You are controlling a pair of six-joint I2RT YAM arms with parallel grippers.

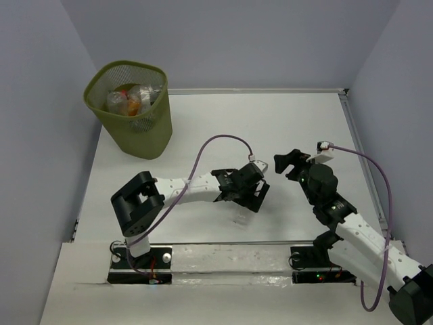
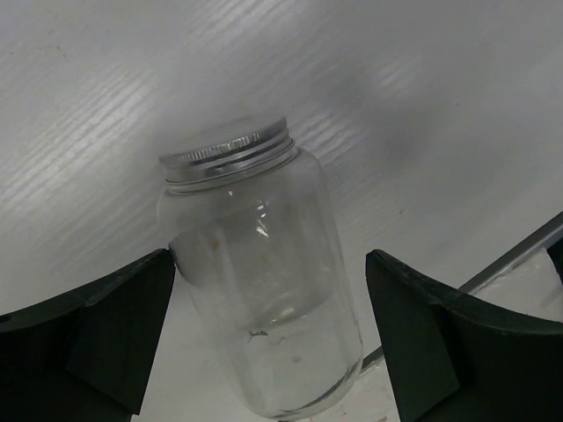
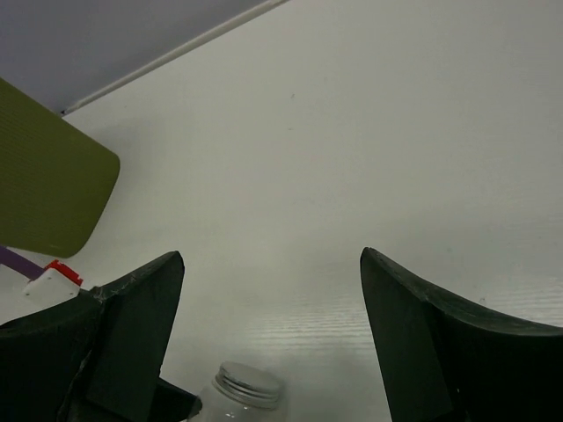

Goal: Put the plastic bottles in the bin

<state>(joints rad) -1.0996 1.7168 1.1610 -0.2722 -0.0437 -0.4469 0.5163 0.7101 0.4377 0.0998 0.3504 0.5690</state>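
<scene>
Dark fingers [image 2: 97, 334] of the left jaws stand wide apart on either side of a clear plastic bottle with a ribbed silver screw cap [image 2: 259, 290]. One finger sits right against the bottle's side and the other is slightly clear of it, so nothing is gripped. The bottle is colourless and see-through, round-shouldered and wide-mouthed, with nothing visible inside. It rests on the white, wood-grained counter [image 2: 396, 79]; whether it lies down or stands cannot be told.

The right wrist view catches that bottle [image 3: 249, 384] only as a cap at its bottom edge. Above it the right jaws are likewise spread wide, their fingers [image 3: 440, 343] framing nothing but bare counter. A red-and-white plug [image 3: 54, 277] on a purple cable shows at the left of that view.

From overhead the bottle is little more than a faint glint beside the head of the left arm [image 1: 183, 189], which is close to that of the right arm [image 1: 338, 210] at mid-counter. Only this view shows the whole olive-green mesh bin [image 1: 139, 132], at the far left corner and close behind the left arm's elbow. It holds several bottles [image 1: 128, 101], clear ones and an orange one.
</scene>
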